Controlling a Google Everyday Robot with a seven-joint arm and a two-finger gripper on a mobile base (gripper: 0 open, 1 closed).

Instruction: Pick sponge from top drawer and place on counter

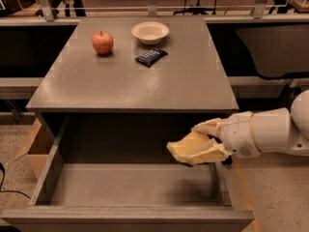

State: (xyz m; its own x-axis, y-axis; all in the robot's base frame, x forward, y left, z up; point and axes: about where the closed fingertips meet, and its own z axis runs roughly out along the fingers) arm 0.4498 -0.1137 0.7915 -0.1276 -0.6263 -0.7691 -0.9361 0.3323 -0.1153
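Two jaws clamp the sponge (186, 149) above the open top drawer (130, 186).

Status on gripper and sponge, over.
Gripper over right side of top drawer, jaws shut on sponge. Sponge off drawer floor, not yet on counter. Apple, bowl, dark packet at counter's rear.
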